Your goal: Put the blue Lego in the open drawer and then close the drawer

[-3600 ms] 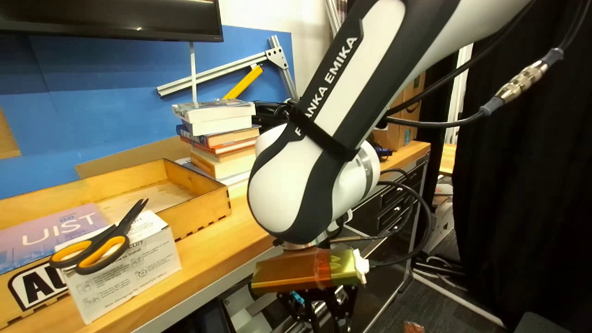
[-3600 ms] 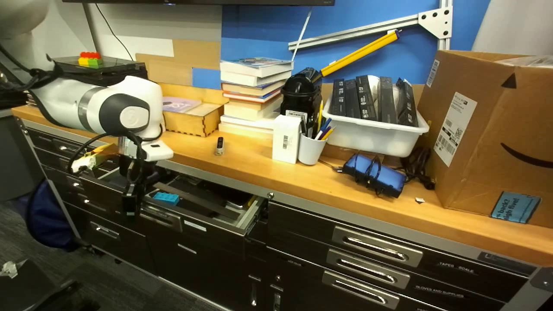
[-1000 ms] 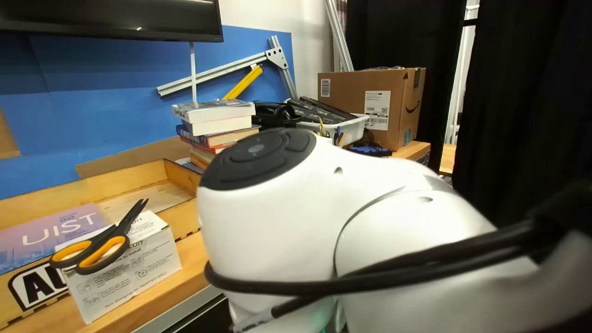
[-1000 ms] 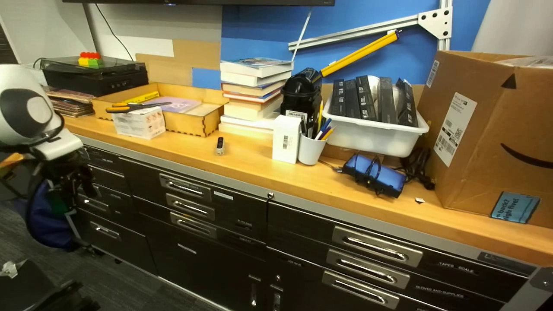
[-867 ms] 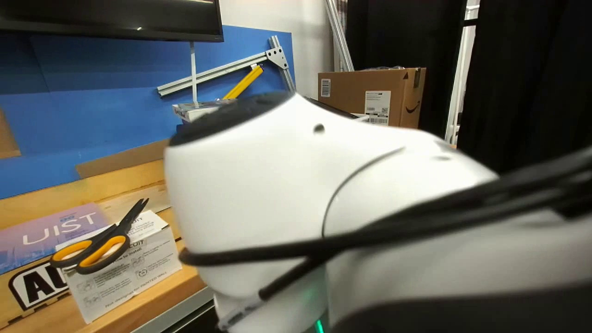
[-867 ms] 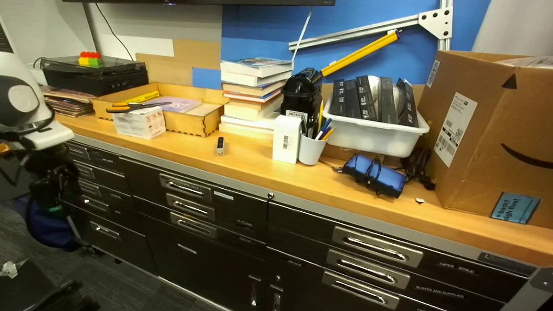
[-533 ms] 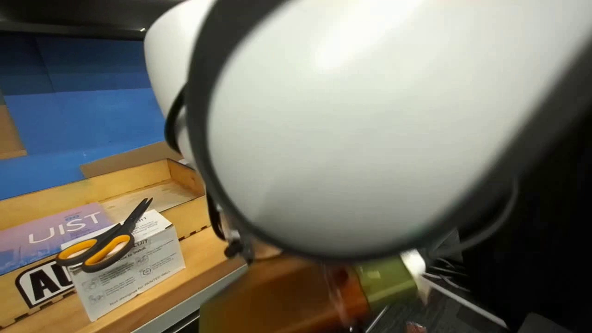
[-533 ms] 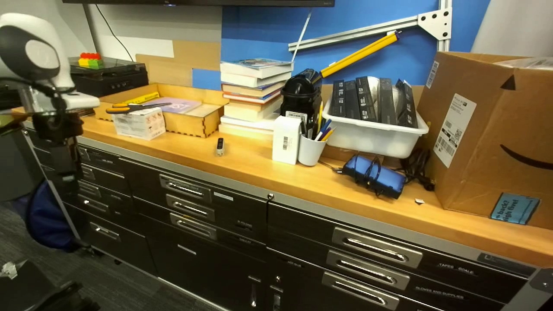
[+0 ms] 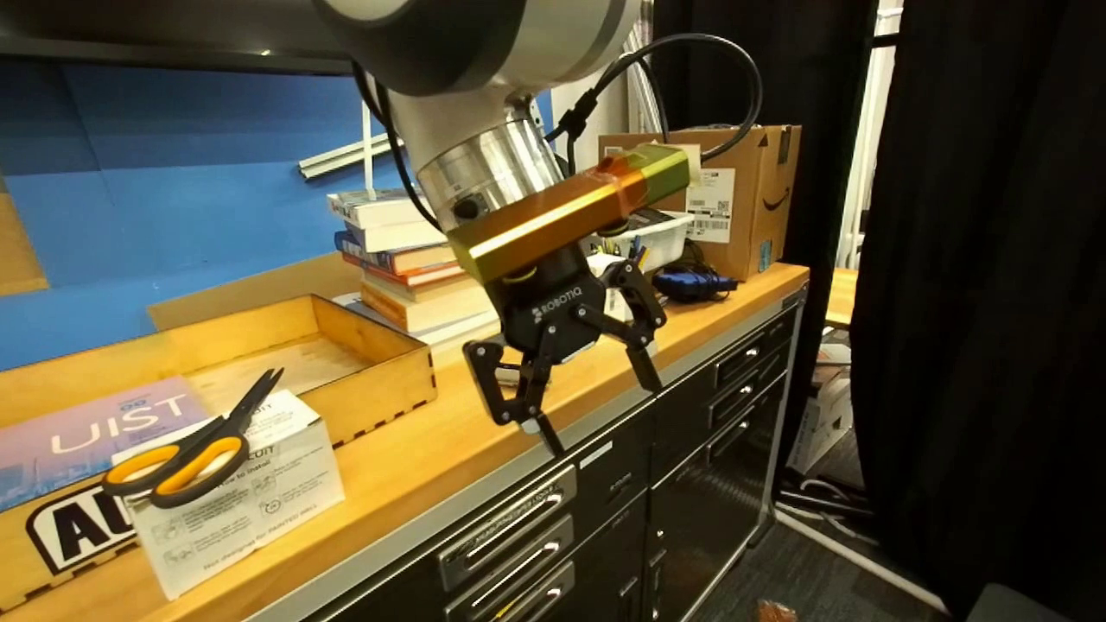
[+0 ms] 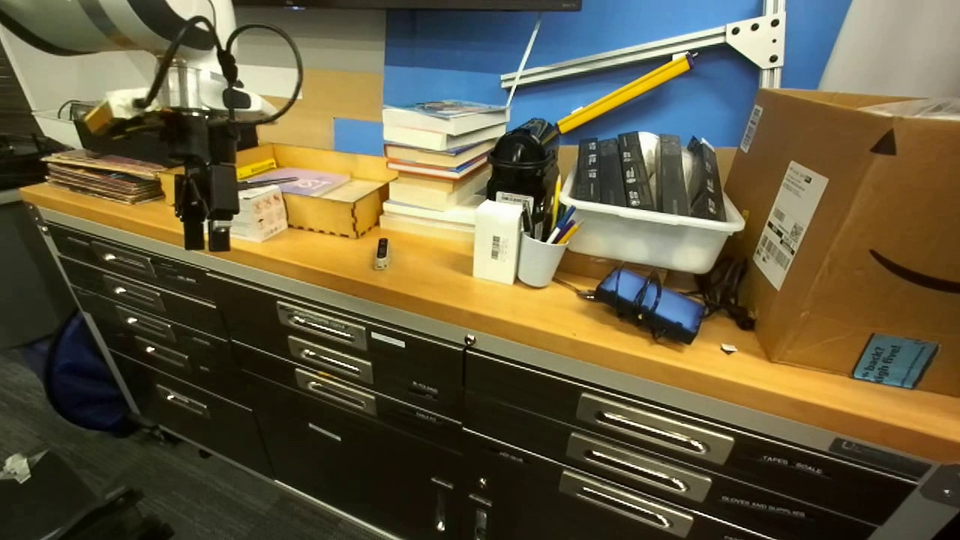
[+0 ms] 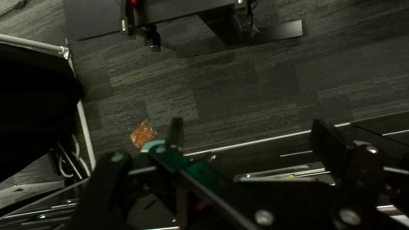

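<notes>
The blue Lego is out of view in all current frames. The drawer [image 10: 409,358] is closed, its dark front flush with the cabinet under the worktop; its silvery handle [image 9: 510,525] also shows in an exterior view. High over the front edge of the worktop hangs my gripper [image 9: 599,406], tilted, with its fingers spread wide and nothing between them. It is well clear of the drawer front. In the wrist view the gripper [image 11: 250,132] has its two fingertips far apart, with carpet and cabinet fronts beyond.
Yellow-handled scissors [image 9: 186,458] lie on a white box [image 9: 251,497] beside a wooden tray [image 10: 330,214]. Further along the worktop [image 10: 431,281] stand stacked books [image 10: 442,172], a pen cup [image 10: 538,262], a white bin [image 10: 637,240] and a cardboard box [image 10: 847,225].
Over three seconds ago the drawer stood pulled out with the blue Lego inside; a second ago it was closed. Since then my gripper has swung up and over the worktop edge.
</notes>
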`<state>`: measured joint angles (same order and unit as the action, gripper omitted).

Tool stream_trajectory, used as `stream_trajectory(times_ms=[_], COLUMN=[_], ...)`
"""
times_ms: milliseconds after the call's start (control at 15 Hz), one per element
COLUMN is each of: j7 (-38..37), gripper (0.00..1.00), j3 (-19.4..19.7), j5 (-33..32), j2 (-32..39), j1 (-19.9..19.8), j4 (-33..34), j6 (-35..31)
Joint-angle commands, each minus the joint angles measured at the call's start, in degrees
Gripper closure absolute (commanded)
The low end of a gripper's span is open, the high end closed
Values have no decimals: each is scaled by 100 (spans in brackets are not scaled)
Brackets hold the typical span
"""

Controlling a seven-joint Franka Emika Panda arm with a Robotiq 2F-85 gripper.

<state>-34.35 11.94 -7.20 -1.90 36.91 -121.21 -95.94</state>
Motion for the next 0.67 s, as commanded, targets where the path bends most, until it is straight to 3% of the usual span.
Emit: stream_trajectory(times_ms=[0, 67, 200, 600], j7=[1112, 645, 721, 694], gripper=[0, 0, 0, 0], j3=[-835, -1139, -1378, -1542], j5=[273, 108, 110, 110], j2=[119, 93, 111, 120], j1=[-1264, -1437, -1795, -1841], j4=[314, 146, 133, 118], j6=[389, 155, 159, 159])
